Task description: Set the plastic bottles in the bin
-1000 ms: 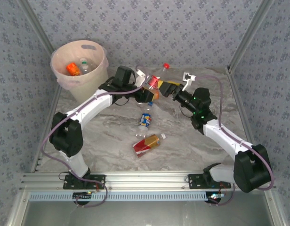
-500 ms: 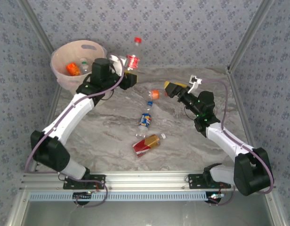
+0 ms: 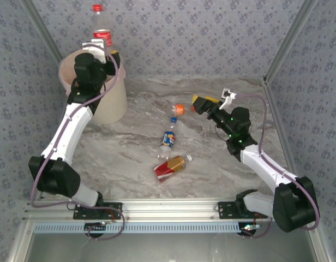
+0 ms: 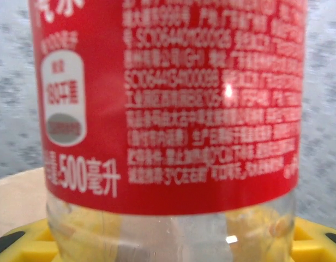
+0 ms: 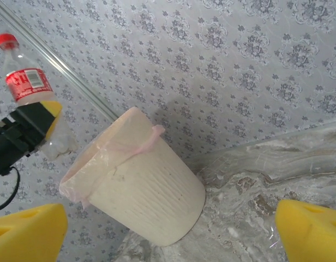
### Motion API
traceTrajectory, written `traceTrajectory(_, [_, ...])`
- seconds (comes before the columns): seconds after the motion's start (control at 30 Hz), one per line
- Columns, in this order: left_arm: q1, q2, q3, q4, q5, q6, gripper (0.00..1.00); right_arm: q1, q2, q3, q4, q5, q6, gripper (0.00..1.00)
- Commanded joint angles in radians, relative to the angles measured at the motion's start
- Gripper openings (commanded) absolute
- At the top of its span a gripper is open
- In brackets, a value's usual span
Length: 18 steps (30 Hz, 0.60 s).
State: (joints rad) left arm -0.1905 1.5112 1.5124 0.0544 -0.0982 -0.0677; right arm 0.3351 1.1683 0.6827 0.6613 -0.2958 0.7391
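My left gripper (image 3: 105, 53) is raised over the bin (image 3: 111, 103), a cream pail with a pinkish liner, and is opening around a clear plastic bottle (image 3: 101, 34) with a red label and red cap, still upright. Up close its red label (image 4: 168, 109) sits above my yellow pads (image 4: 26, 239). The right wrist view has the same bottle (image 5: 26, 82) above the bin (image 5: 141, 185). My right gripper (image 3: 214, 98) stands open over the table's right middle, holding nothing. Three more bottles lie on the table: an orange-capped one (image 3: 179, 109), a blue-labelled one (image 3: 168, 139) and a red-and-orange one (image 3: 171, 166).
Patterned walls close in the back and sides, with slanted metal posts (image 3: 280, 49) at the corners. A metal rail (image 3: 168, 210) runs along the near edge by the arm bases. The marble tabletop (image 3: 130, 147) lies bare between the bin and the loose bottles.
My left arm swung from the table's middle leftward and up, carrying the red-labelled bottle to above the bin. The right arm drew back slightly and stayed open.
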Motion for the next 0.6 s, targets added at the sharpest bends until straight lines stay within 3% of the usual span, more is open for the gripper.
traceTrajectory(0.0, [0.043,0.046,0.033,0.124,-0.086,0.02,0.54,-0.006,-0.013,-0.01,-0.002,0.025,-0.024,1.0])
traceTrajectory(0.2, [0.082,0.174,0.122,0.034,-0.055,-0.048,0.54,-0.007,-0.009,-0.009,0.005,0.007,-0.015,1.0])
traceTrajectory(0.37, [0.084,0.194,0.074,0.033,-0.027,-0.111,0.61,-0.005,-0.015,-0.011,-0.007,0.01,-0.015,1.0])
traceTrajectory(0.57, [0.1,0.196,0.065,-0.041,0.003,-0.213,0.83,-0.006,-0.01,-0.006,-0.021,0.009,-0.017,1.0])
